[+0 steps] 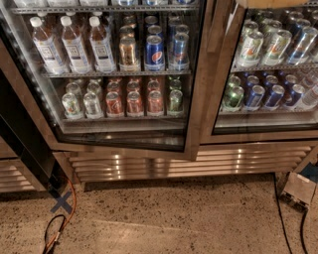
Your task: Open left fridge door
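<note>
The left fridge door (pixel 195 104) is a wide glass door in a bronze-steel frame. It stands ajar, its bottom edge slanting out over the grille. Behind its glass are bottles (pixel 74 44) and cans (pixel 154 49) on shelves. A dotted LED strip (pixel 22 69) runs along its left side. Of my gripper (pixel 278 2) only a thin tan sliver shows, at the top edge, above the right door.
The narrower right glass door (pixel 223 84) fronts green, silver and blue cans (pixel 258 94). A steel vent grille (pixel 174 166) runs below. On the speckled floor lie an orange cable (pixel 67 218), a blue tape cross (pixel 62 201), black cables (pixel 278 208) and a box (pixel 298 191).
</note>
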Robot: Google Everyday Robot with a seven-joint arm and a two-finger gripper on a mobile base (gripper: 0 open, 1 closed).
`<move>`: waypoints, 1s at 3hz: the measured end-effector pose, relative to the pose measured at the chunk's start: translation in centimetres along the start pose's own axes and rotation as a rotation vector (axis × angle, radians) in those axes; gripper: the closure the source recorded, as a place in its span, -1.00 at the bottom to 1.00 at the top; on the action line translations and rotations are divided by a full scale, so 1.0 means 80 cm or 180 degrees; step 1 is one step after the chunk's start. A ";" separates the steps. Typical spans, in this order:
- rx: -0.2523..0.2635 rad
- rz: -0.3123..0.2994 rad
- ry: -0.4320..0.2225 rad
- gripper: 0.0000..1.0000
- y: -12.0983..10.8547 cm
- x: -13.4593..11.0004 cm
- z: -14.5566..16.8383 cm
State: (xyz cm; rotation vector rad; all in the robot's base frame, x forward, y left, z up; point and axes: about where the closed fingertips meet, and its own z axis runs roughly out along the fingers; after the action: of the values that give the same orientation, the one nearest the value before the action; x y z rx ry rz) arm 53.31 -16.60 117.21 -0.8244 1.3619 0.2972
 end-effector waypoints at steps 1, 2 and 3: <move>0.0159 0.0170 0.0224 -1.00 0.002 0.051 -0.037; 0.0104 0.0201 0.0229 -1.00 0.011 0.054 -0.026; 0.0103 0.0201 0.0229 -1.00 0.011 0.054 -0.026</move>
State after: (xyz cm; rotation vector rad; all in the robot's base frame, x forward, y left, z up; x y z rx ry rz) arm 52.19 -18.51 112.90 -0.7723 1.4585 0.2963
